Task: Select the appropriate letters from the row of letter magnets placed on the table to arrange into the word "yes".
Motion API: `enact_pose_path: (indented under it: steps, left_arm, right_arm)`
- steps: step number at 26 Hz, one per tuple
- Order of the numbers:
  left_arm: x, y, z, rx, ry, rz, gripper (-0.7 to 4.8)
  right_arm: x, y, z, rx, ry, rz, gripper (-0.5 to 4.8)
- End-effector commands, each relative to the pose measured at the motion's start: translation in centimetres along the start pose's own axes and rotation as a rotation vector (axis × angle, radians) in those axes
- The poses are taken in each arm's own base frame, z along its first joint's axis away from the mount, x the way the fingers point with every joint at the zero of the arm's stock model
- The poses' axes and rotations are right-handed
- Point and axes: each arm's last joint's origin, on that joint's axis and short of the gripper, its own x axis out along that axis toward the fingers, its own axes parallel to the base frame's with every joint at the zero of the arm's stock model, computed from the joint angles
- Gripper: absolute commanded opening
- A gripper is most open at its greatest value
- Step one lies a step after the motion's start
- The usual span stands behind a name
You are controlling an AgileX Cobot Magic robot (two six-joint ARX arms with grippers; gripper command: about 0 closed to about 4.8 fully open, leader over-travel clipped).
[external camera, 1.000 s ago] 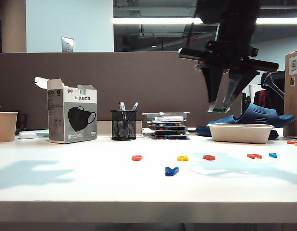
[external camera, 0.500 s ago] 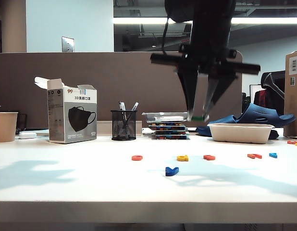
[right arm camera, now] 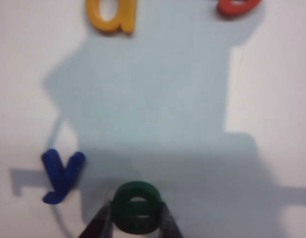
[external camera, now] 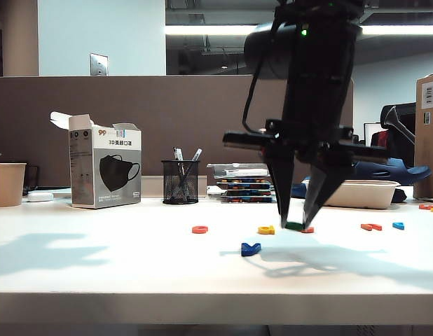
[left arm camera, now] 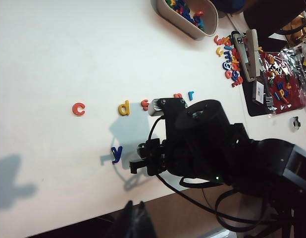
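Counting seven letter magnets apart from the heaped ones, all small, flat, glossy plastic. Seeing five lying in the row of letter magnets (left arm camera: 133, 103) on the smooth white desk (external camera: 97, 259): orange-red "c" (left arm camera: 78, 108), yellow "d" (left arm camera: 124, 107), red "s" (left arm camera: 145, 104), orange-red "n" (left arm camera: 178, 95), light-blue "r" (left arm camera: 191, 94). Spotting one dark blue "y" (right arm camera: 61, 174) lying alone in front of that row. Clamping one rounded green "e" (right arm camera: 138, 212) in the right gripper (right arm camera: 137, 225), low at the desk just beside the "y"; not telling whether touching down. Glimpsing the left gripper (left arm camera: 135, 223) as a dark blur over the desk's front edge, apart or together impossible to tell. Reading "3D" on one grey-and-white mask box (external camera: 104, 168), standing beside one black mesh pen holder (external camera: 180, 182).
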Motion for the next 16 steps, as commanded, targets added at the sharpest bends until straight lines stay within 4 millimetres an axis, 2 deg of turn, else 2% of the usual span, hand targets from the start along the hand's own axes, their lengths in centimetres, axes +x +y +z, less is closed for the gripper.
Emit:
enact_pose_path:
  steps: [1,7,16]
  left_arm:
    - [-0.2,-0.1,0.1,0.008,-0.017,-0.010,-0.05]
    - [-0.2,-0.1,0.1,0.008,-0.017,-0.010,-0.05]
    - [-0.2,-0.1,0.1,0.008,-0.017,-0.010,-0.05]
  right_arm:
    - [0.4,-0.1,-0.2,0.009,-0.009,0.006,0.89]
    - [1.4,-0.4,-0.7,0.074,-0.017,0.014,0.89]
    - [1.4,-0.4,-0.7,0.081,-0.018,0.016,0.89]
